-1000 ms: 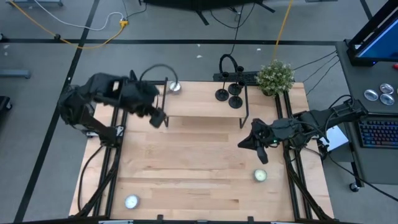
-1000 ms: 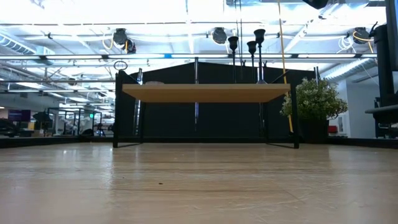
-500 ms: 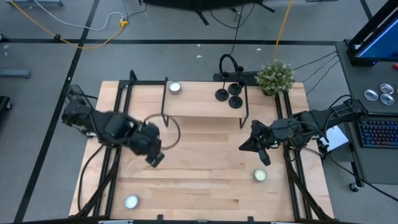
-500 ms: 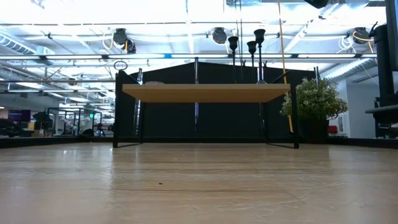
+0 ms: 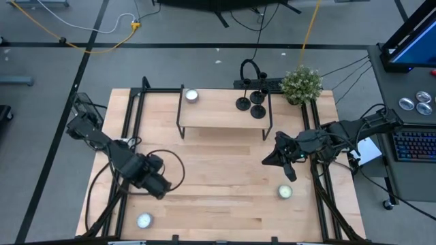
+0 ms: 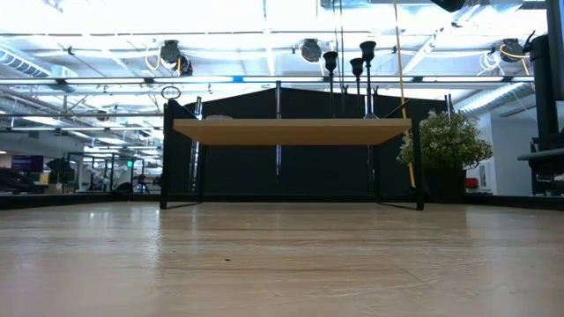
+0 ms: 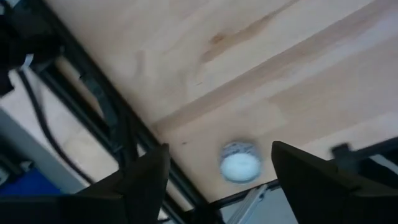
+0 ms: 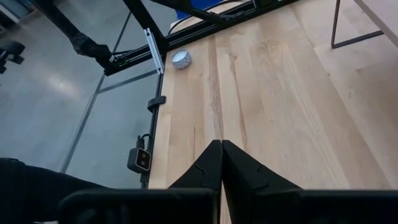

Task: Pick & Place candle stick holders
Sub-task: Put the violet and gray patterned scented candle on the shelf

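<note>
Table (image 5: 218, 177): light wood top in a dark frame; bare across the middle. Shelf (image 5: 221, 107): low wood board on thin black legs, set along the table's far edge, midway between the side edges. Plant (image 5: 301, 84): small potted green, at the far right corner, just beside the shelf's right end. Left arm (image 5: 102, 143): reaches in from the left edge; left gripper (image 5: 155, 185) hangs well above the table near the near-left corner; its fingers (image 7: 146, 180) stand apart with nothing between them, and its wrist view looks down on a tea light (image 7: 240, 165) near the near edge. Right arm (image 5: 340, 133): lies in from the right edge; right gripper (image 5: 286, 172) hangs over the right side of the table; its fingers (image 8: 208, 165) are pressed together, empty. Holders (image 5: 251, 104): three, black, upright, clustered at the shelf's right end, near one another; their stems (image 6: 357, 66) rise above the board in the low view. Further tea lights: one at the shelf's left end (image 5: 191, 96); one near the near-right corner (image 5: 285, 192).
</note>
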